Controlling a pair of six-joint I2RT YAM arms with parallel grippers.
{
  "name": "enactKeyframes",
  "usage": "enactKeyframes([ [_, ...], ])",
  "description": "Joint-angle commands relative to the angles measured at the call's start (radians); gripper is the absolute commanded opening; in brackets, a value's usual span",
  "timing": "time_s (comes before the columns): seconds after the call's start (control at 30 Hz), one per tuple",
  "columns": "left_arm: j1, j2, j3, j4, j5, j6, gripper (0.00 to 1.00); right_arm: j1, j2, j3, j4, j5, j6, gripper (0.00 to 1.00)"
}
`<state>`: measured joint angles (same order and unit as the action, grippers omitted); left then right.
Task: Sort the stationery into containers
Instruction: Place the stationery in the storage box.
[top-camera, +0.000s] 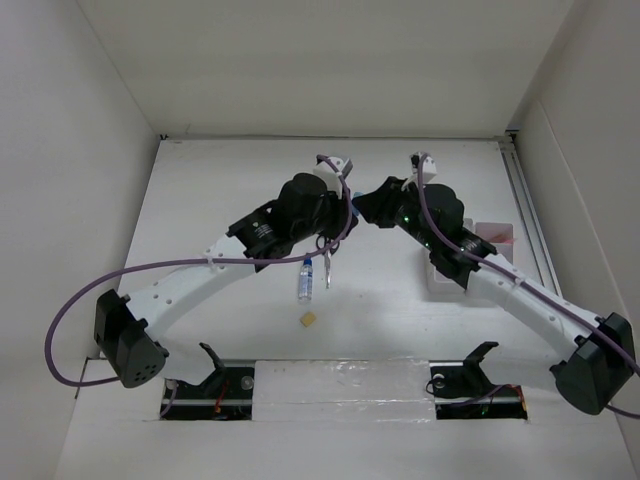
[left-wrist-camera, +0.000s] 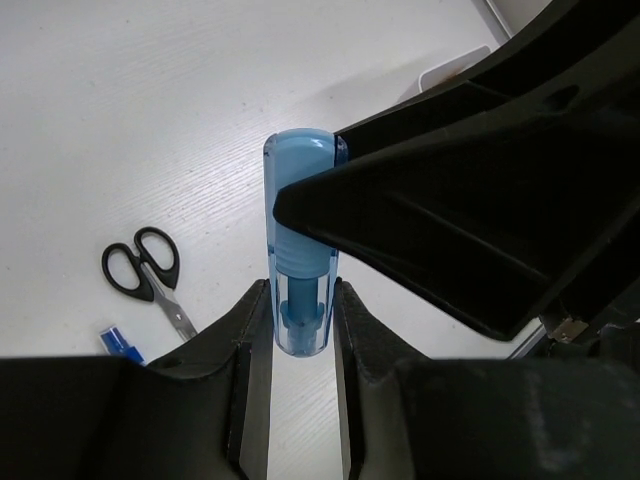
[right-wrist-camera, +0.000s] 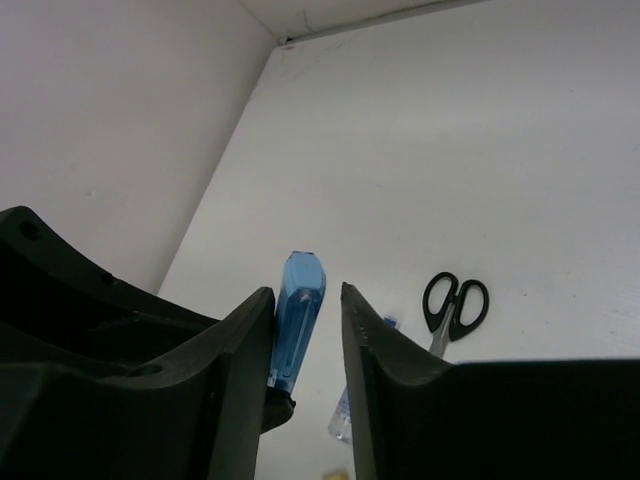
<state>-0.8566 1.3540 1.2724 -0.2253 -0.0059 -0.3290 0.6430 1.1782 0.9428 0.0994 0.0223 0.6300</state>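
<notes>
translucent blue marker (left-wrist-camera: 300, 262) pinched mid-air, black-handled scissors (left-wrist-camera: 164, 293), glue bottle (top-camera: 306, 281) lying flat

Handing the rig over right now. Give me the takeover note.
Left gripper shut on the blue marker, above the table.
Right gripper open, jaws straddling the marker's free end, gap on one side.
Loose on the table: scissors, glue bottle, yellow eraser, none in the bins.
Done: cannot tell, bins mostly hidden.
Left: bin the marker, then those three.

White table (top-camera: 210, 200) bears scissors (left-wrist-camera: 166, 295), glue bottle (top-camera: 306, 280), yellow eraser (top-camera: 309, 320) and perhaps bins (top-camera: 440, 280).
</notes>
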Motion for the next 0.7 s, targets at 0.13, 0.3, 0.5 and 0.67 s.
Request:
enactKeyframes([
  [0.13,-0.005,-0.046,-0.007,0.07,0.021,0.013,0.0,0.009,0.029,0.051,0.063,-0.021,0.025,0.09],
  [0.3,-0.005,-0.055,-0.007,0.08,0.021,0.022,0.0,0.009,0.04,0.051,0.063,-0.03,0.034,0.0],
  [0.5,-0.005,-0.113,-0.045,0.092,-0.026,0.002,0.75,-0.006,-0.009,0.025,0.063,0.077,0.034,0.0],
  [0.67,-0.005,-0.157,-0.015,0.034,-0.028,-0.031,1.0,-0.081,-0.103,0.016,-0.062,0.234,0.016,0.0],
])
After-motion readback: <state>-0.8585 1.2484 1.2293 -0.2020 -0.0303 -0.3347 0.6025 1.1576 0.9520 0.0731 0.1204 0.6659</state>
